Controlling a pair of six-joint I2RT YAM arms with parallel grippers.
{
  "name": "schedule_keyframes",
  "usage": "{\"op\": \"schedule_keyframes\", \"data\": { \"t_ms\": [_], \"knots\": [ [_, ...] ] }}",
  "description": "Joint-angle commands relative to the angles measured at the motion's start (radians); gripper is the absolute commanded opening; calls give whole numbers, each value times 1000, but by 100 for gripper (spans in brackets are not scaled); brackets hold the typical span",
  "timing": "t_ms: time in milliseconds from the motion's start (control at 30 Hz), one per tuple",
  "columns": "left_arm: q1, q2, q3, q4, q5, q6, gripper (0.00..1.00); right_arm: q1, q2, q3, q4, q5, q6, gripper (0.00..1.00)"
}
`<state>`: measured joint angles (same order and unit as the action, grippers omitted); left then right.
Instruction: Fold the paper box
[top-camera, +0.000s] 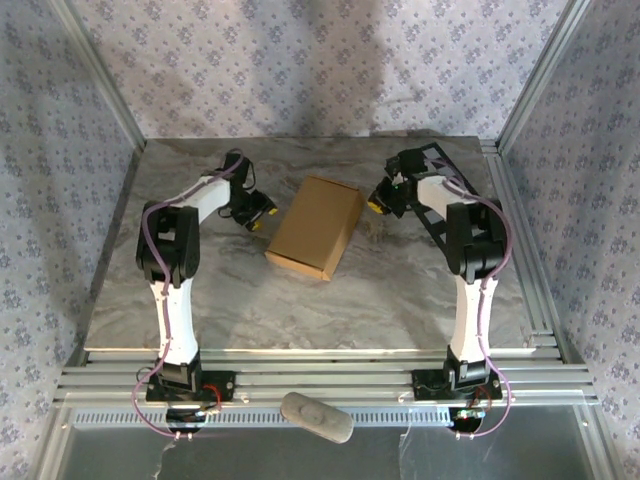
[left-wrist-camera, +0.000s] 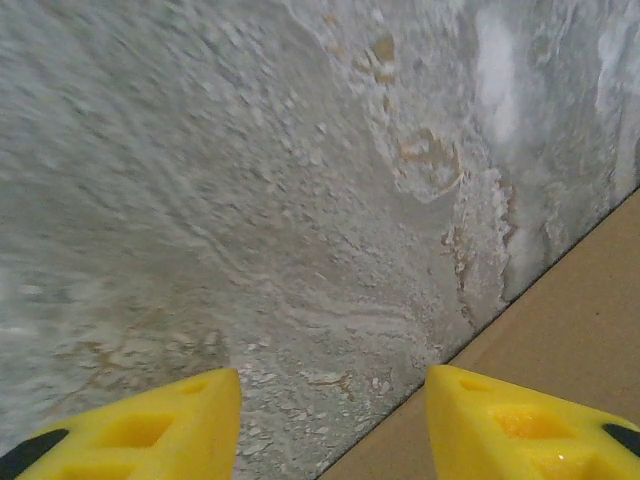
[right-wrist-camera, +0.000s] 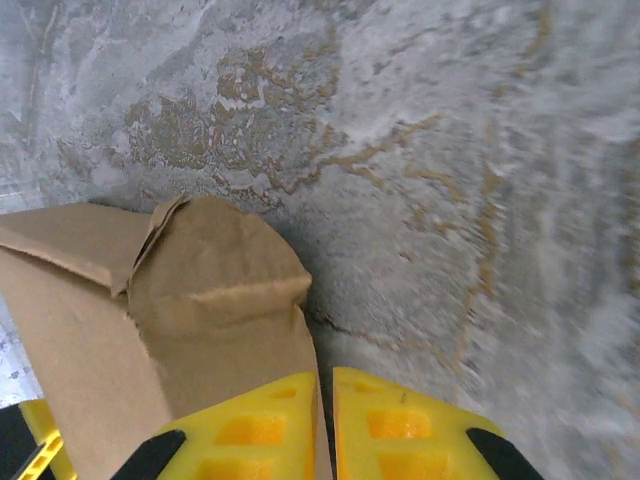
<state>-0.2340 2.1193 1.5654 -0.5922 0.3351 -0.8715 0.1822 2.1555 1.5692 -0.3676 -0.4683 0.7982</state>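
Observation:
The paper box (top-camera: 315, 227) is a plain tan cardboard box lying flat and slightly turned in the middle of the marble table. My left gripper (top-camera: 258, 213) hovers just off the box's left side. In the left wrist view it (left-wrist-camera: 333, 372) stands open over bare marble, its right finger above the box's edge (left-wrist-camera: 560, 330). My right gripper (top-camera: 383, 200) sits at the box's right side. From the right wrist its yellow fingers (right-wrist-camera: 323, 375) are nearly together, with the thin edge of a creased cardboard flap (right-wrist-camera: 200, 320) running between them.
A black-and-white panel (top-camera: 440, 165) lies at the back right behind the right arm. A grey oblong object (top-camera: 316, 417) rests on the rails in front of the table. Metal frame posts and patterned walls close in the sides and back.

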Motion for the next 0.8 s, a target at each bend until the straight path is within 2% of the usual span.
{"op": "schedule_keyframes", "data": {
  "t_ms": [0, 167, 433, 600, 767],
  "knots": [
    [-41, 16, 38, -32, 40, 25, 51, 31, 60, 66, -7, -19, 29, 13],
    [-79, 22, 13, -6, 48, 10, 51, 74, 124, 111, 8, -45, 45, 12],
    [-109, 39, 22, 4, 53, 0, 51, 115, 127, 113, 33, -81, 58, 11],
    [-106, 11, 10, 4, 30, -20, 50, 96, 106, 90, 23, -81, 47, 12],
    [-94, -39, -25, -5, -18, -39, 51, 43, -14, 7, -10, -17, 1, 15]
  ]
}}
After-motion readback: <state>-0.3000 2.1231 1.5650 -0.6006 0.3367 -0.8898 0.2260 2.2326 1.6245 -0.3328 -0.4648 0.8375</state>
